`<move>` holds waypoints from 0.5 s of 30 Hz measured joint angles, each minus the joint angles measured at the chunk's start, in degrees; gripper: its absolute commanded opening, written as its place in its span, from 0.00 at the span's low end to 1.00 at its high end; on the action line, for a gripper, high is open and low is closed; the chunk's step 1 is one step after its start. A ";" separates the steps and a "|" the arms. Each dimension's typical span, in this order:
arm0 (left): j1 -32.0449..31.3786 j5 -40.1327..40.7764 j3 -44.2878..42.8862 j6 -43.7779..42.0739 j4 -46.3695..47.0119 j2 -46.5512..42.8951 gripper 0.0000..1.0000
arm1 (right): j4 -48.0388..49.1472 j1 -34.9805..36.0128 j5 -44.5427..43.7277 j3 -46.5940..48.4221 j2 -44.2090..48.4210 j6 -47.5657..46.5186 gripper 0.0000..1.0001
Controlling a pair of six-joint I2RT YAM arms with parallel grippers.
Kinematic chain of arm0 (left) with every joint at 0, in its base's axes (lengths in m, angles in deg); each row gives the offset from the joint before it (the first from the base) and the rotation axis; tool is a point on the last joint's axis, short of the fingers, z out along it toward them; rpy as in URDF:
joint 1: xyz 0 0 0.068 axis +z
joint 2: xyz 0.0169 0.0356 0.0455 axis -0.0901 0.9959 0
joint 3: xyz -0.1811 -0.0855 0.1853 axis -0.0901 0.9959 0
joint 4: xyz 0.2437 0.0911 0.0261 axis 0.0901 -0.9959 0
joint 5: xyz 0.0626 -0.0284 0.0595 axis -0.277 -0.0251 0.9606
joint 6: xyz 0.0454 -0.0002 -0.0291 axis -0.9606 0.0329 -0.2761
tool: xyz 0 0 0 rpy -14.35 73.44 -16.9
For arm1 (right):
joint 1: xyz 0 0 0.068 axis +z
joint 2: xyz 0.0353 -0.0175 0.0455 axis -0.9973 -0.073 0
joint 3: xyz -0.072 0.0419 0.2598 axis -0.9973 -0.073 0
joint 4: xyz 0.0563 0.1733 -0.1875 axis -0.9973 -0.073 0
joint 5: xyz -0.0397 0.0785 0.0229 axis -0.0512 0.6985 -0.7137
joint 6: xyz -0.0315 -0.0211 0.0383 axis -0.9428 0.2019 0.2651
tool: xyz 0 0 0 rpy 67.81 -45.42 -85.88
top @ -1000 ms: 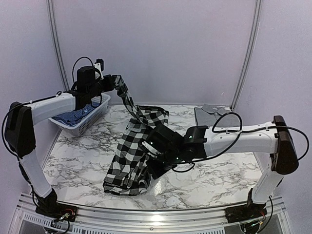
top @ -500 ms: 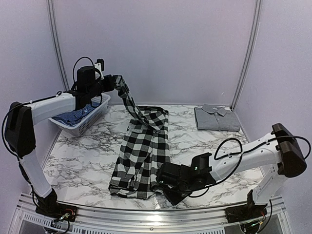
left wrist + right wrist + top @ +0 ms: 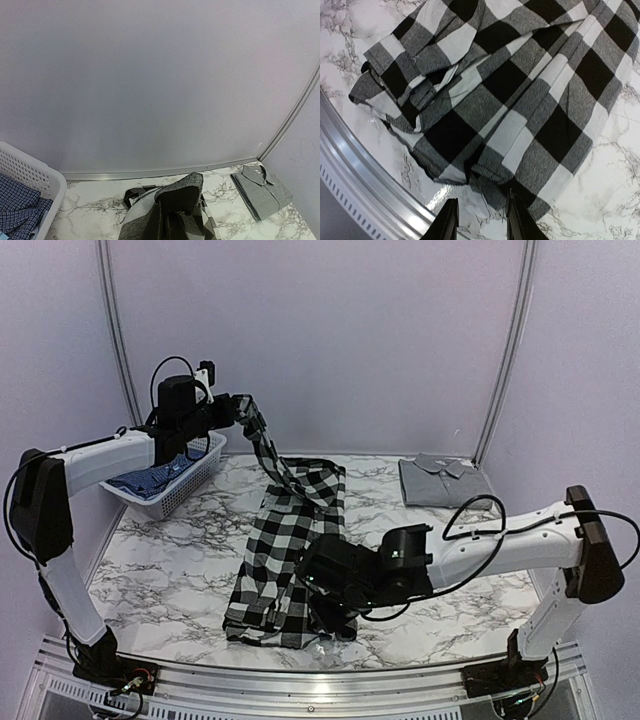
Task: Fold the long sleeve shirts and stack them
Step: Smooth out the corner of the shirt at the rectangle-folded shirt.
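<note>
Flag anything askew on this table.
The checked shirt is not flat: the left tool holds one end up near the basket, and its near hem lies bunched. The folded grey shirt looks tidy.

We see the black-and-white checked shirt stretched lengthwise down the middle of the counter, its near end bunched in folds by the near edge. Its far end hangs lifted toward the far left.

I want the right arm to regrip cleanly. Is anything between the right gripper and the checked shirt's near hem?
Nothing visible does. The right gripper, jaws apart, sits right at the hem of the checked shirt over the marble table. The folded grey shirt lies far off at the back right.
</note>
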 measured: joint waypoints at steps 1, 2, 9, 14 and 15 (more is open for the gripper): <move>0.00 0.00 0.00 -0.02 0.00 0.00 0.00 | 0.28 -0.44 -0.39 1.33 -1.36 -0.13 0.29; 0.00 -0.02 0.00 0.00 0.00 0.00 0.00 | 0.50 -0.90 -0.74 2.14 -2.73 -0.24 0.29; 0.00 -0.24 0.00 -0.02 0.00 0.00 0.00 | -0.50 -2.10 -2.93 2.51 -7.91 -2.16 0.32; 0.00 -0.39 0.00 -0.04 0.00 0.00 0.00 | -0.46 -1.97 -3.89 2.51 -8.17 -3.48 0.37; 0.00 -0.39 0.00 -0.04 0.00 0.00 0.00 | -0.48 -1.81 -4.20 2.51 -8.20 -3.67 0.38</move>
